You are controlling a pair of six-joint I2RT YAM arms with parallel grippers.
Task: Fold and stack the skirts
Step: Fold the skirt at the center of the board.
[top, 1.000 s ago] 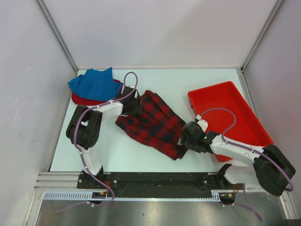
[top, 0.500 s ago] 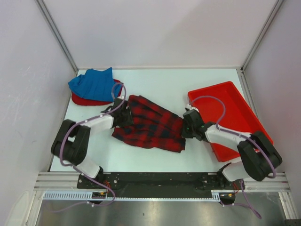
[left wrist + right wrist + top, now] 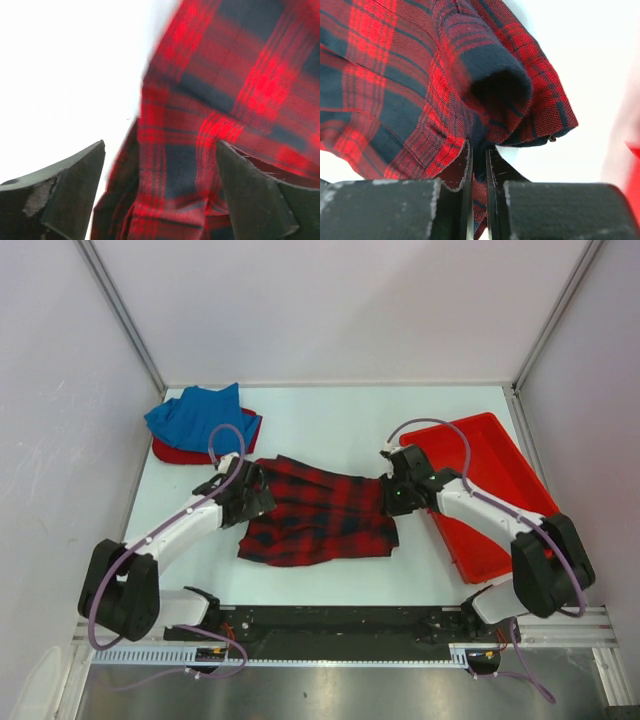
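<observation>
White worktop [image 3: 330, 420]. Red tray [image 3: 490, 465] at 3 o'clock. Centre: plaid skirt [image 3: 320, 520] spread flat. At 10 o'clock, blue skirt [image 3: 200, 415] atop red skirt [image 3: 175, 453]. Right pincer [image 3: 395, 492] clamped tight on plaid skirt's 3 o'clock edge. Left pincer [image 3: 250, 495] gaping wide, 9 o'clock edge between fingers.

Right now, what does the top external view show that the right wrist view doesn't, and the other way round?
Only the top external view: the blue skirt lying on the red skirt at the far left corner, the whole red tray, and the left gripper at the plaid skirt's left edge. Only the right wrist view: the right gripper shut on a fold of that skirt, with a rolled edge just beyond its tips. Both: the plaid skirt on the white table.
</observation>
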